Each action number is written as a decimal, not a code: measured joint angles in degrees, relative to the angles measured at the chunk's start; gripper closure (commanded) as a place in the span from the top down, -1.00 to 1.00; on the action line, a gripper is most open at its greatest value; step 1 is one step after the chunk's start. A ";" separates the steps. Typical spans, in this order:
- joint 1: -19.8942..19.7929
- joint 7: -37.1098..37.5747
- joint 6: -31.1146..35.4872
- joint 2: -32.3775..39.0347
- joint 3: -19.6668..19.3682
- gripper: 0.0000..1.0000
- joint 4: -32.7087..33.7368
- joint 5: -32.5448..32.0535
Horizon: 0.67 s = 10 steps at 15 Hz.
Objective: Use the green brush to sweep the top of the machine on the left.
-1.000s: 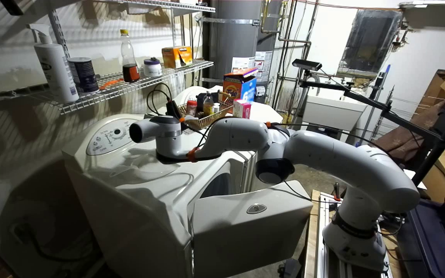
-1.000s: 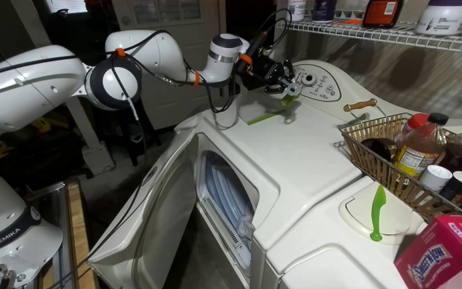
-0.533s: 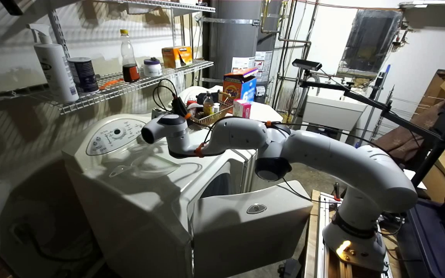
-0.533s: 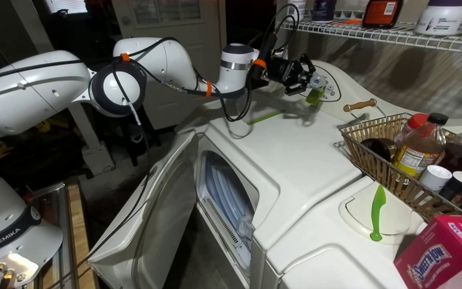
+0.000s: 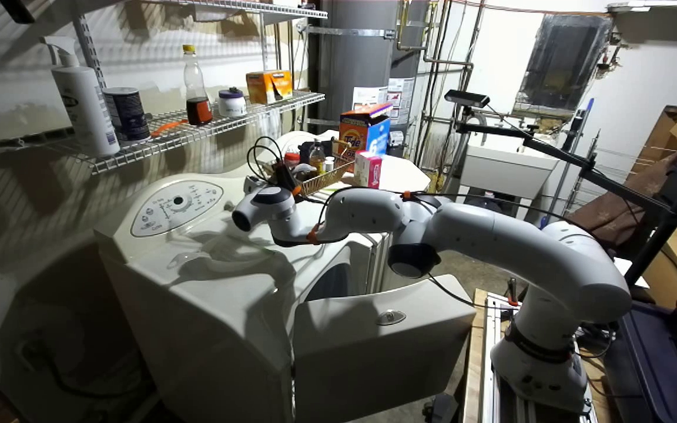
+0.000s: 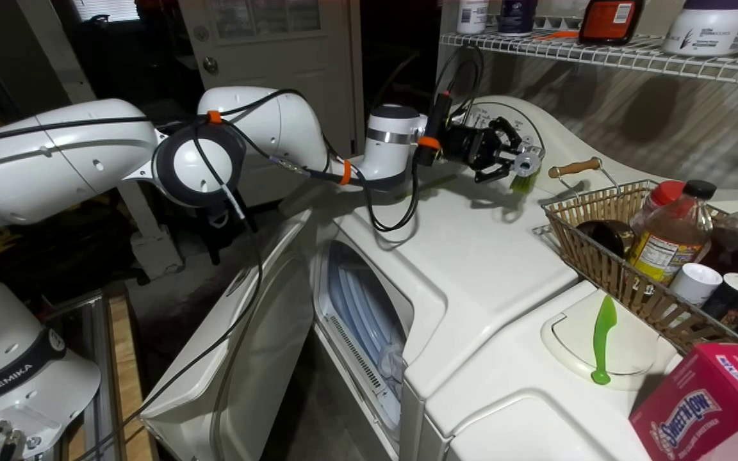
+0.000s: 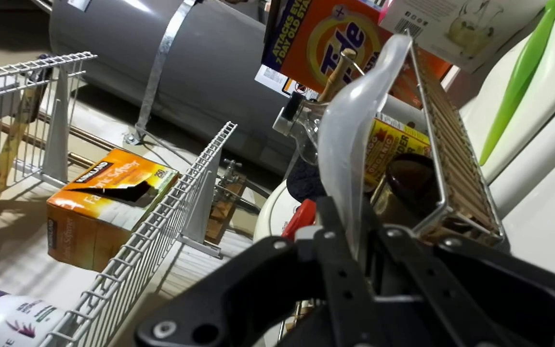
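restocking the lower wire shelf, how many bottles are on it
2: white spray bottle beside the dark canister, yellow-capped bottle beside the purple-lidded jar. Others may be hidden.

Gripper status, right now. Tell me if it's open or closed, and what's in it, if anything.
Gripper: closed, jaws holding the green-bristled brush.

Wall (image 5: pixel 150 70) (shadow-striped), wire shelf (image 6: pixel 599 56), pale door (image 6: pixel 273 64)
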 measured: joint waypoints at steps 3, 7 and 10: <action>-0.04 2.29 1.04 1.31 -0.01 -0.94 0.00 -1.93; -0.29 3.21 3.01 2.64 0.00 -0.94 -0.01 -4.13; -0.55 1.26 5.27 3.27 0.11 -0.94 -0.06 -4.38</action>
